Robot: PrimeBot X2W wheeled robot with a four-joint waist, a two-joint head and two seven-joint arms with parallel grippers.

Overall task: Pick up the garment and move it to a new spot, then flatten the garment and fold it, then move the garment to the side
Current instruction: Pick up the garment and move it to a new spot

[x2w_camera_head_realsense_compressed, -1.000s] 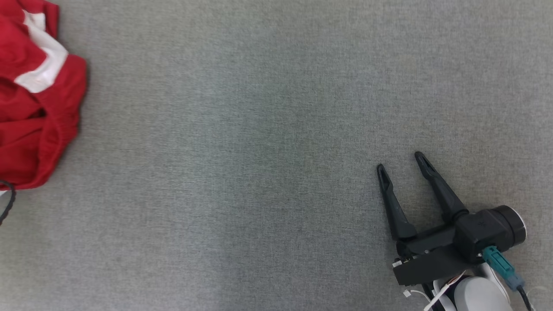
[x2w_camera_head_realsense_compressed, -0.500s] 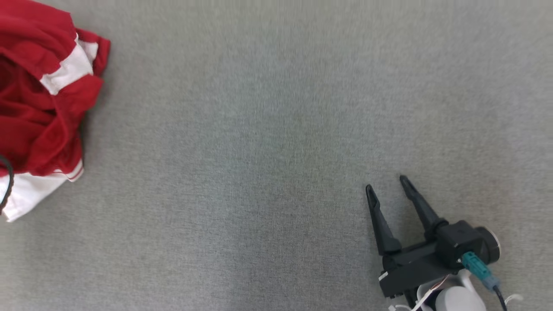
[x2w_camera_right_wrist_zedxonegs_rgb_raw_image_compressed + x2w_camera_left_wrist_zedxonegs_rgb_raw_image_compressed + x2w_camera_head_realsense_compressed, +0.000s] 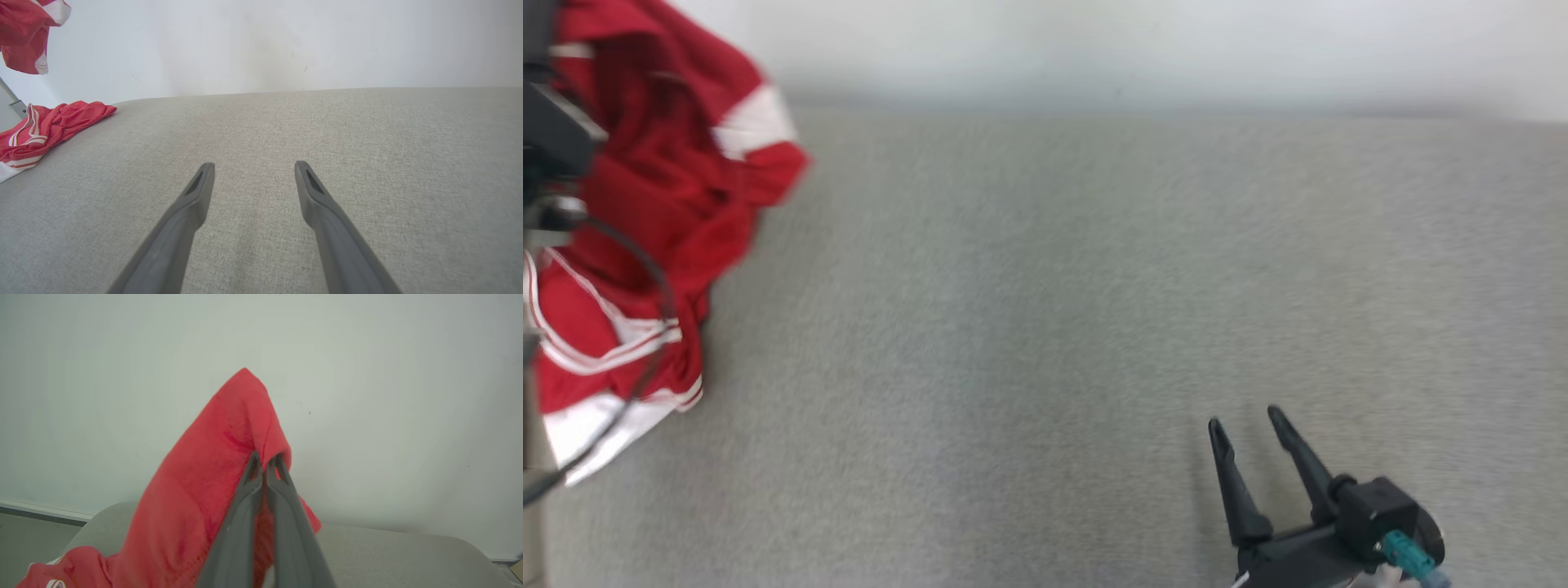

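The garment (image 3: pixel 662 220) is red with white bands and stripes, and it hangs at the far left of the head view with its lower part resting on the grey surface. In the left wrist view my left gripper (image 3: pixel 264 459) is shut on a raised fold of the garment (image 3: pixel 212 465), which drapes down to the left. My right gripper (image 3: pixel 1243 423) stands open at the lower right, just above the surface, holding nothing. The right wrist view shows the garment (image 3: pixel 49 122) far off at the left, partly lifted.
A grey fabric-covered surface (image 3: pixel 1054 310) spreads across the middle and right. A pale wall (image 3: pixel 1094 49) rises behind its far edge. A dark cable (image 3: pixel 645 269) from my left arm crosses the garment.
The head view has tilted up, so the wall now shows. The garment has been lifted higher by my left gripper and more of its white-striped hem shows. The right gripper stays open.
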